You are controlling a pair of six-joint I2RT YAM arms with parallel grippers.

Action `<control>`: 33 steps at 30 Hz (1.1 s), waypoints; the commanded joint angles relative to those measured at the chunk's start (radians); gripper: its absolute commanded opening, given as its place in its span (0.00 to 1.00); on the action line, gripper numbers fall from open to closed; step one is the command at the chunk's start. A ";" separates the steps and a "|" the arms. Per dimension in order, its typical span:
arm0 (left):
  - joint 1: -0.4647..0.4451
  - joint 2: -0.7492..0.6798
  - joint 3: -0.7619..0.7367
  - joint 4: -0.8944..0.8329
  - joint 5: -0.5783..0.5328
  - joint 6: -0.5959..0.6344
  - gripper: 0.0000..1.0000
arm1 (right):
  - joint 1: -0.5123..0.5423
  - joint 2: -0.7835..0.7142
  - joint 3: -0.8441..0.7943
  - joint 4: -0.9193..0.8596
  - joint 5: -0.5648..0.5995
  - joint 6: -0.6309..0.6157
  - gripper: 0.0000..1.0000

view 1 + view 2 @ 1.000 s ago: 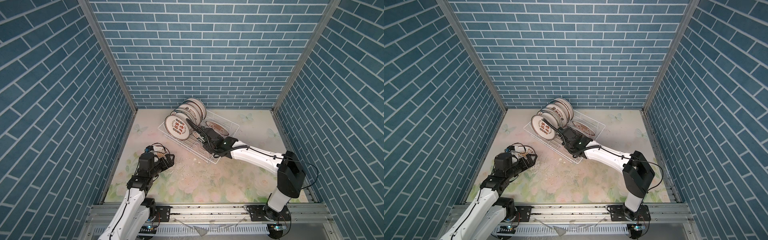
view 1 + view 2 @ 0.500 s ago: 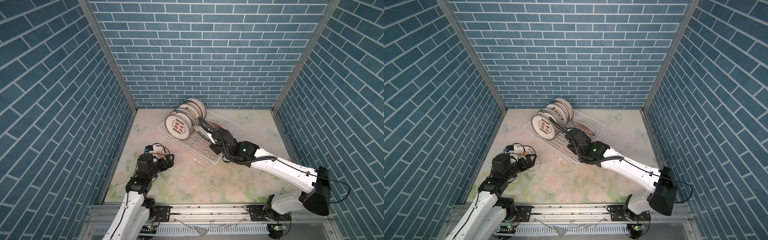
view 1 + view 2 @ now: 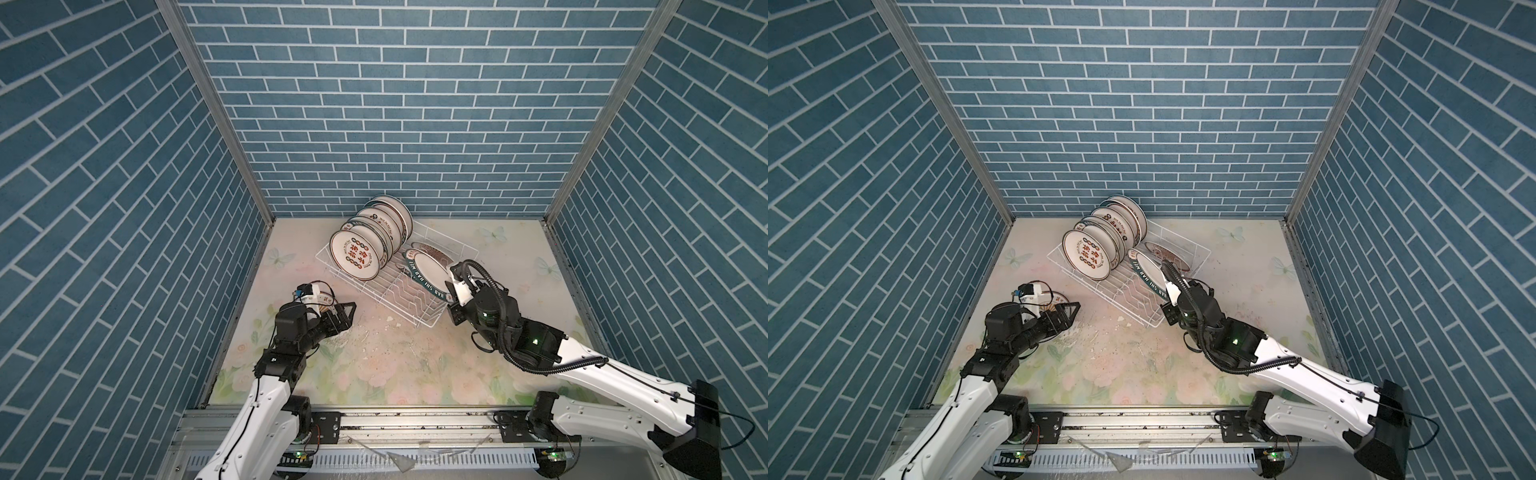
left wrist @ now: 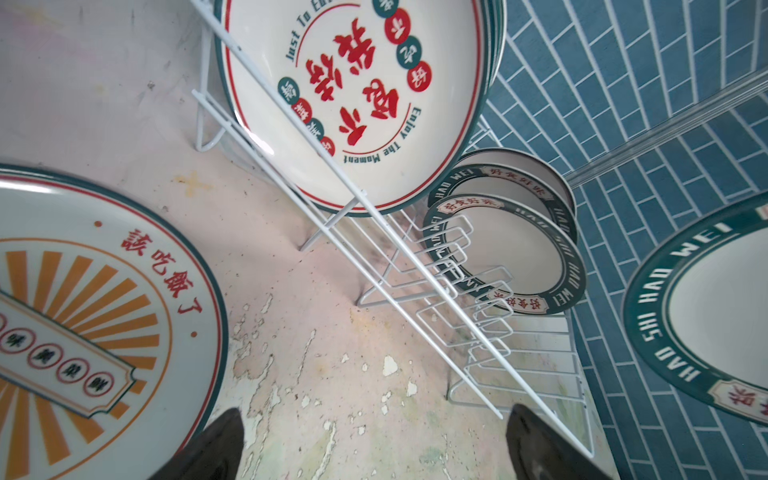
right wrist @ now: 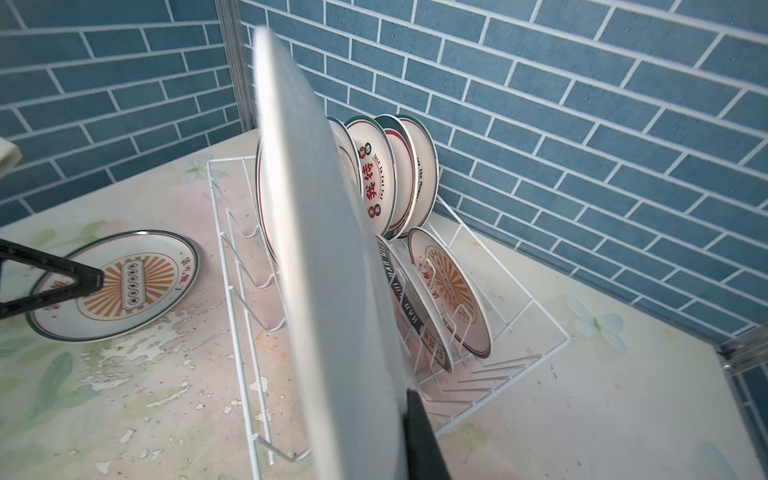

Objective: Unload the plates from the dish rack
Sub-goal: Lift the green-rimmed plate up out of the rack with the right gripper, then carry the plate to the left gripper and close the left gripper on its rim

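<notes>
The right arm [image 3: 582, 365] has drawn back from the dish rack [image 3: 407, 299], raising a green-rimmed plate [image 3: 430, 270] over its near corner. The rack sits by the tabletop's [image 3: 415, 361] far edge, a row of plates [image 3: 357, 257] standing inside. The right gripper's [image 3: 449, 289] jaws clench the raised plate's rim; best to keep it tilted off the wires, then lay it flat beside the sunburst plate [image 5: 112, 286] near the left edge, where the left gripper [image 3: 349, 316] hovers, jaws released

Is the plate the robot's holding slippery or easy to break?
Probably slippery: the plate looks glossy, and the right hand pinches only its rim. Likely stiff but breakable if dropped: it looks ceramic.
</notes>
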 commanded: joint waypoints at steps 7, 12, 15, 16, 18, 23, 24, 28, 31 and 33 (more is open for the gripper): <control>-0.017 -0.041 -0.021 0.123 0.069 -0.041 0.98 | -0.005 0.027 0.003 0.117 -0.168 0.461 0.00; -0.017 -0.053 -0.034 0.157 0.090 -0.050 0.98 | -0.040 0.093 0.031 0.115 -0.341 0.627 0.00; -0.017 -0.041 -0.047 0.196 0.104 -0.058 0.98 | -0.061 0.152 0.046 0.161 -0.462 0.687 0.00; -0.017 -0.036 -0.049 0.201 0.106 -0.059 0.98 | -0.067 0.172 0.044 0.202 -0.503 0.711 0.00; -0.017 -0.021 -0.057 0.212 0.107 -0.058 0.98 | -0.078 0.213 0.043 0.267 -0.586 0.757 0.00; -0.017 0.000 -0.074 0.260 0.123 -0.067 0.93 | -0.086 0.310 0.069 0.356 -0.704 0.819 0.00; -0.017 -0.001 -0.077 0.265 0.123 -0.069 0.93 | -0.087 0.325 0.074 0.374 -0.723 0.826 0.00; -0.017 -0.004 -0.098 0.282 0.115 -0.073 0.93 | -0.093 0.400 0.089 0.457 -0.809 0.869 0.00; -0.016 -0.007 -0.116 0.315 0.122 -0.086 0.91 | -0.093 0.441 0.107 0.486 -0.846 0.887 0.00; -0.016 -0.008 -0.128 0.353 0.138 -0.103 0.86 | -0.096 0.466 0.121 0.490 -0.864 0.893 0.00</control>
